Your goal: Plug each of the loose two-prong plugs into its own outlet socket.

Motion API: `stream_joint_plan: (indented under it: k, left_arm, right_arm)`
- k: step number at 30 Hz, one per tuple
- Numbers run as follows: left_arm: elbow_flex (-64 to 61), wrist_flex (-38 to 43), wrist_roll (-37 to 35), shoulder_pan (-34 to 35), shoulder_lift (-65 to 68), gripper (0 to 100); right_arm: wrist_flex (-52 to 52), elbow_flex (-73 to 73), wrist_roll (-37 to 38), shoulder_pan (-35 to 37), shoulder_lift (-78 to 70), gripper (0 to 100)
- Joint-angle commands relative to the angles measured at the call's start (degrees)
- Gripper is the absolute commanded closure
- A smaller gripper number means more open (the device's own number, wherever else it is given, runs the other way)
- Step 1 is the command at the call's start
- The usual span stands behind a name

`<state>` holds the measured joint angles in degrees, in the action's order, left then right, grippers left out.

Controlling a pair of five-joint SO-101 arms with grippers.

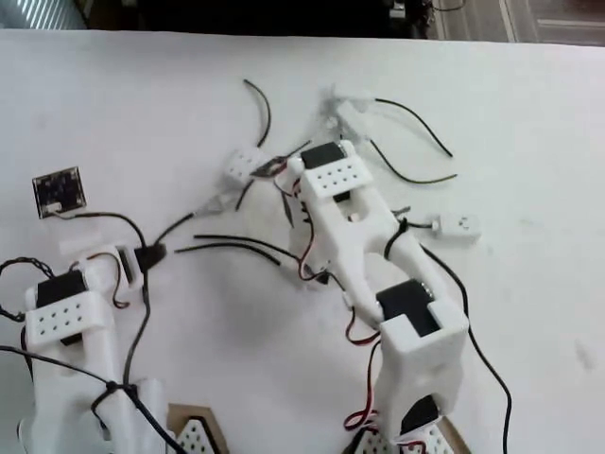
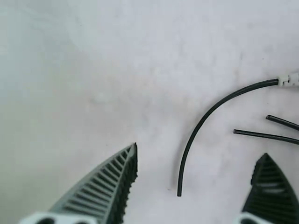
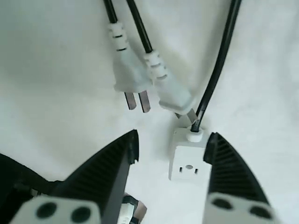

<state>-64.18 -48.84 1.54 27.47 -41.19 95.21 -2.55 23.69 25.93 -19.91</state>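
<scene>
On the white table (image 1: 113, 104), high view: left arm (image 1: 66, 317) sits low at the near left corner. Right arm (image 1: 354, 222) stretches up the middle and covers part of the wiring under it. A white socket (image 1: 244, 165) lies just beside the right arm's tip, its cord curving away up the table. A small plug (image 1: 213, 201) lies near that socket, apart from it. A second socket (image 1: 461, 225) lies on the far side of the right arm, well apart. Loose black wires (image 1: 236, 248) run between the two arms. A black square board (image 1: 59, 191) sits near the left edge.

Left wrist view: left gripper (image 2: 200, 150) is spread wide, nothing between the fingers, above bare table. A curved black wire (image 2: 201, 121) ends cut between the fingertips; two more wire ends (image 2: 261, 135) lie just beside it.

Right wrist view: right gripper (image 3: 175, 135) is spread apart, holding nothing. The white socket (image 3: 187, 158) lies between the fingers, close to one of them, slots up. A first plug (image 3: 128, 74) lies unplugged, both prongs showing. A second plug (image 3: 170, 93) lies beside it, its prongs partly hidden by the socket's cord (image 3: 219, 70), tip right at the socket's end.
</scene>
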Motion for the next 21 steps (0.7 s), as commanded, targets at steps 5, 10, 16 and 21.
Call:
stream_joint_plan:
  k: [5,10,16,21]
  left_arm:
    - [0.00,0.62,-0.26,0.22,-1.71,62]
    - [0.00,0.62,-0.26,0.22,-1.71,62]
    - [0.00,0.62,-0.26,0.22,-1.71,62]
    - [0.00,0.70,-0.26,0.22,-1.71,62]
  right_arm:
    - [-9.10,-1.49,4.92,0.66,1.80,85.1]
    - [-10.42,-1.41,7.91,0.13,-3.03,85.3]
    - [-11.91,-1.49,7.91,0.04,-8.48,87.3]
    - [-11.74,-1.49,8.00,-0.22,-8.84,97.9]
